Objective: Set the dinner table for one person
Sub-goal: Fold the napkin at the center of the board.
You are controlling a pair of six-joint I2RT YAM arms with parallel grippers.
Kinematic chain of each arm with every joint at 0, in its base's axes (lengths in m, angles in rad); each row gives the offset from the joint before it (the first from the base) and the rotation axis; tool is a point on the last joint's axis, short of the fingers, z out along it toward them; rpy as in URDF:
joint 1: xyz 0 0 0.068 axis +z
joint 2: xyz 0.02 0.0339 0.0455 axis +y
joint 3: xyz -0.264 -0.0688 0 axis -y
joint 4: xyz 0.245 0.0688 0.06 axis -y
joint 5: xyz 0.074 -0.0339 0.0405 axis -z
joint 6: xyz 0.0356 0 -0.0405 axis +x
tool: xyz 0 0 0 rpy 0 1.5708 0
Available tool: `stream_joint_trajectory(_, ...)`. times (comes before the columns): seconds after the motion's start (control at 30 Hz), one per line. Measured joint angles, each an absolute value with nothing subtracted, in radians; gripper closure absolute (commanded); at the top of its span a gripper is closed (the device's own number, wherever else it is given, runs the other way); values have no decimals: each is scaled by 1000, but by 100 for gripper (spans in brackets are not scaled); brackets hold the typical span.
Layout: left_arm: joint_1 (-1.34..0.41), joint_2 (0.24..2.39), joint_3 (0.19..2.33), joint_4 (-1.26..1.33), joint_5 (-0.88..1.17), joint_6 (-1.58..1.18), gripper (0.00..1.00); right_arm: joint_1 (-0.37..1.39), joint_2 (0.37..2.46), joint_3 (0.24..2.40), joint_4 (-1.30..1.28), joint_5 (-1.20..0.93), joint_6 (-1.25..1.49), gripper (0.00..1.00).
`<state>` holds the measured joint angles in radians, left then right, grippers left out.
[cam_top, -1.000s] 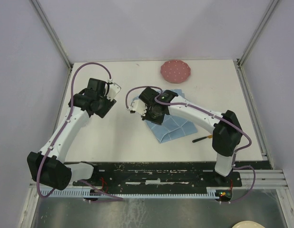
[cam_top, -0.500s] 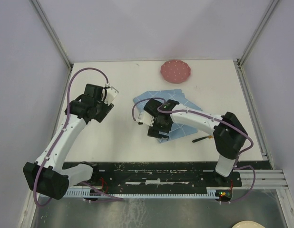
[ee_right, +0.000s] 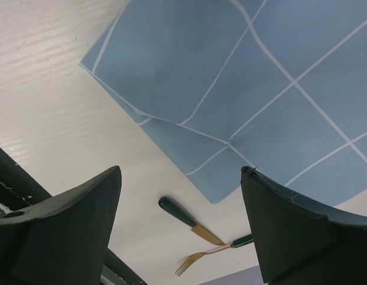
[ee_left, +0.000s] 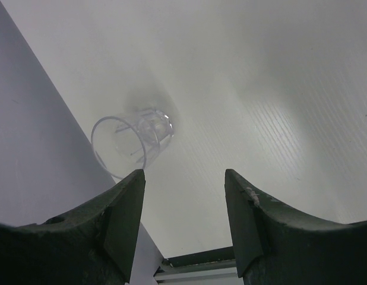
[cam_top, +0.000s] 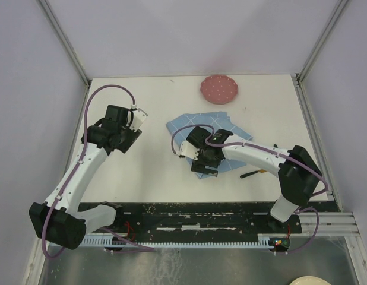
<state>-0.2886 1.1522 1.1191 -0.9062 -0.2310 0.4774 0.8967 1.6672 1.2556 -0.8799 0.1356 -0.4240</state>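
The dinner table (cam_top: pixel 148 172) is a white square top. A blue grid-patterned placemat (cam_top: pixel 230 132) lies partly folded near its middle, and the near corner of the placemat (ee_right: pixel 243 77) fills the right wrist view. My right gripper (cam_top: pixel 206 165) hangs over that near corner, and its jaws (ee_right: pixel 180 172) stand wide open and empty. A green-handled knife (ee_right: pixel 189 221) and a gold fork (ee_right: pixel 210 256) lie beyond the corner. My left gripper (cam_top: pixel 121 133) is at the left, open (ee_left: pixel 183 175) with nothing between its fingers. A clear glass (ee_left: pixel 131 144) sits ahead of it by the left wall.
A pink dotted plate (cam_top: pixel 219 89) rests at the far edge of the table. The knife (cam_top: pixel 252 173) lies right of the placemat. Grey walls close in the left, far and right sides. A black rail (cam_top: pixel 195 217) runs along the near edge.
My right gripper opened and let go of the placemat, which still lies partly folded. It then drew back towards the near edge. The left arm pulled slightly left.
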Motion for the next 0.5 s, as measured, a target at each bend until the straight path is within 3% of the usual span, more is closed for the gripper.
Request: stream_joint_trajectory(0.5,-289,1165,1119,-903,-248,477,38,897,1718,1194,-798,139,-420,16)
